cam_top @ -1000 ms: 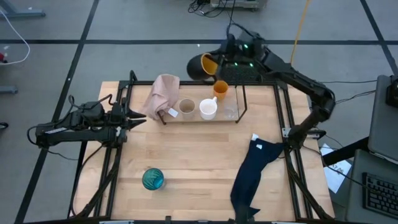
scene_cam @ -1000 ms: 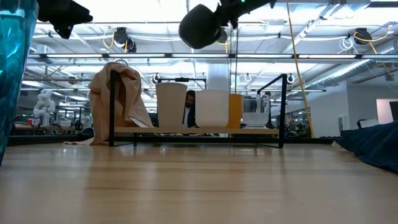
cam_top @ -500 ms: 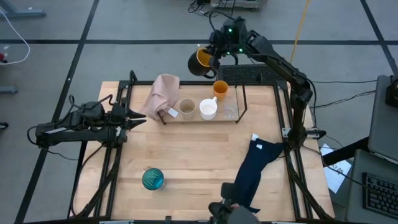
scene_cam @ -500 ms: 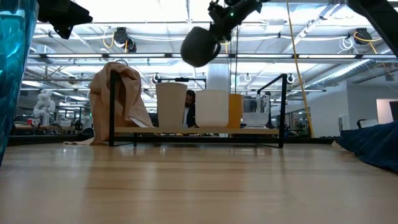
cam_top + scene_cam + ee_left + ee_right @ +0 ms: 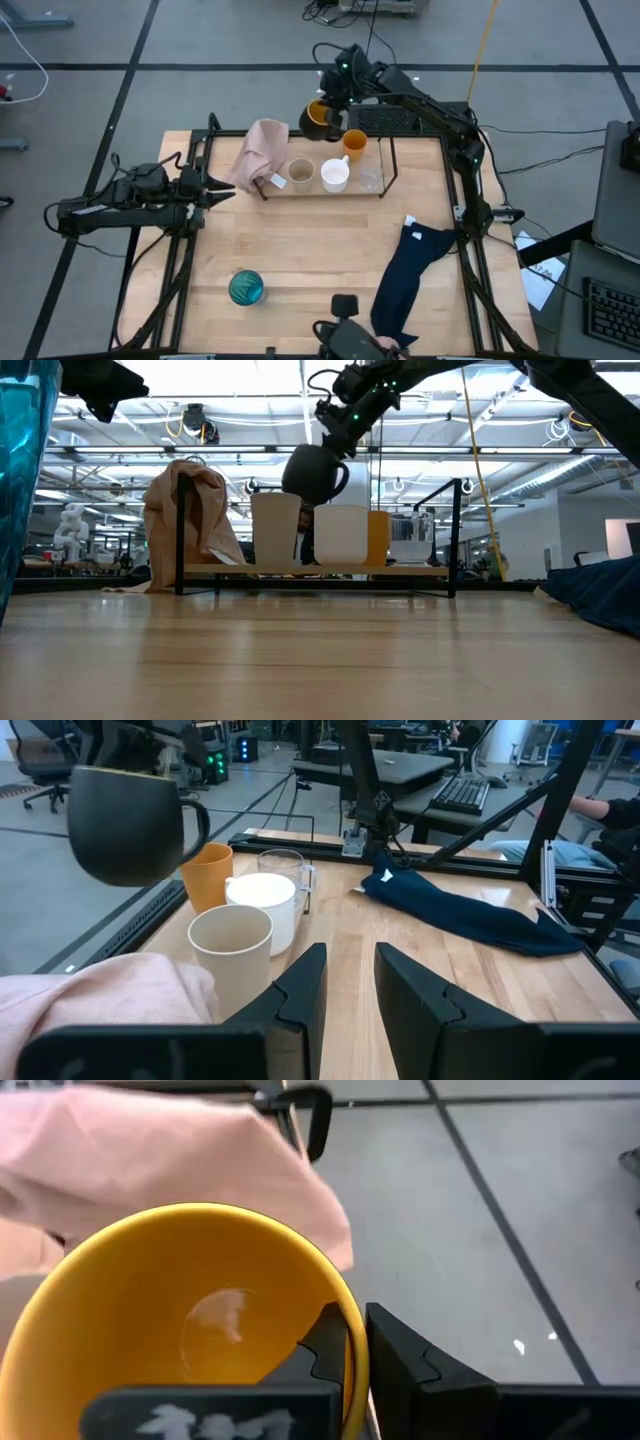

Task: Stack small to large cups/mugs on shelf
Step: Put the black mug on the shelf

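The counter (image 5: 300, 250) fills the middle of the high view, with the shelf (image 5: 385, 175) along its upper edge. Draped on the shelf's left end is a pink cloth (image 5: 262, 148); a navy cloth (image 5: 405, 275) lies at lower right.

The right claw (image 5: 328, 108), at upper centre just above the shelf's back edge, is pinched on the rim of the wide mug (image 5: 320, 118), dark outside and orange-yellow inside, which hangs in the air above the row. The left claw (image 5: 222, 188), at middle left beside the pink cloth, is partly spread and holds nothing.

On the shelf stand the white mug (image 5: 335, 175), beige cup (image 5: 300, 173), small orange cup (image 5: 354, 143) and clear cup (image 5: 372, 178). The teal glass (image 5: 246, 287) sits alone at lower left.

The risk I see: the mug is gripped only by its rim, so it could swing or slip. Lowered off-centre, it may knock the close-packed cups over or catch the cloth.
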`<move>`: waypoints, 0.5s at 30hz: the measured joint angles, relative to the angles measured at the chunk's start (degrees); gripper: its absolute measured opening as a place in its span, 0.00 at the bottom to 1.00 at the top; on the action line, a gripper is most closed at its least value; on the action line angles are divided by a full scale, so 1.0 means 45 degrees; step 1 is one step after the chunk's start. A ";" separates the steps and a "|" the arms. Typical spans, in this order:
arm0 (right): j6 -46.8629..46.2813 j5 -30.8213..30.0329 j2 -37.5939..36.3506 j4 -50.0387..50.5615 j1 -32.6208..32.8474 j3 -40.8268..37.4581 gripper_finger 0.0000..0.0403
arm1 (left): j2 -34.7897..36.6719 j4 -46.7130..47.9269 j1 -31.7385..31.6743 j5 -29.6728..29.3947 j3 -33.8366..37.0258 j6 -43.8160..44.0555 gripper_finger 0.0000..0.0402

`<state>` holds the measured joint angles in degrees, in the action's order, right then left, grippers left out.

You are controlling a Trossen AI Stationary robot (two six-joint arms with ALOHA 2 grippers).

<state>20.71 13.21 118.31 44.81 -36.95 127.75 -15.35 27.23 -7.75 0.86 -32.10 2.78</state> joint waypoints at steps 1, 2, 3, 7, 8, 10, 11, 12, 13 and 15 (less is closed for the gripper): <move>0.0046 -0.0007 0.0012 0.0139 0.0000 -0.0002 0.03 | 0.0000 -0.0001 0.0001 0.0000 0.0000 0.0009 0.22; 0.0106 -0.0006 0.0036 0.0232 0.0036 -0.0002 0.03 | -0.0002 -0.0001 0.0004 0.0000 0.0000 0.0013 0.22; 0.0184 -0.0008 0.0085 0.0213 0.0075 0.0000 0.03 | 0.0000 0.0004 0.0004 0.0000 0.0000 0.0021 0.22; 0.0183 -0.0034 0.0193 0.0462 0.0114 -0.0002 0.03 | 0.0000 0.0004 0.0004 0.0000 0.0000 0.0021 0.22; 0.0219 -0.0029 0.0261 0.0510 0.0162 -0.0002 0.03 | -0.0003 0.0006 0.0002 0.0000 0.0000 0.0021 0.22; 0.0223 -0.0037 0.0364 0.0391 0.0227 -0.0002 0.03 | 0.0000 0.0006 0.0003 0.0000 0.0000 0.0019 0.22; 0.0223 -0.0058 0.0372 0.0499 0.0238 -0.0002 0.03 | 0.0000 0.0009 0.0004 0.0000 0.0000 0.0021 0.22; 0.0230 -0.0058 0.0414 0.0724 0.0243 -0.0009 0.03 | 0.0000 0.0016 0.0004 0.0000 0.0000 0.0018 0.22; 0.0236 -0.0026 0.0499 0.0870 0.0294 -0.0027 0.03 | -0.0002 0.0031 0.0004 0.0000 0.0000 0.0016 0.22; 0.0220 -0.0011 0.0610 0.0832 0.0325 -0.0038 0.03 | -0.0004 0.0073 0.0004 0.0004 0.0000 0.0001 0.22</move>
<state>21.70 13.16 121.06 48.55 -35.48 127.58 -15.37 27.55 -7.73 0.88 -32.10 2.79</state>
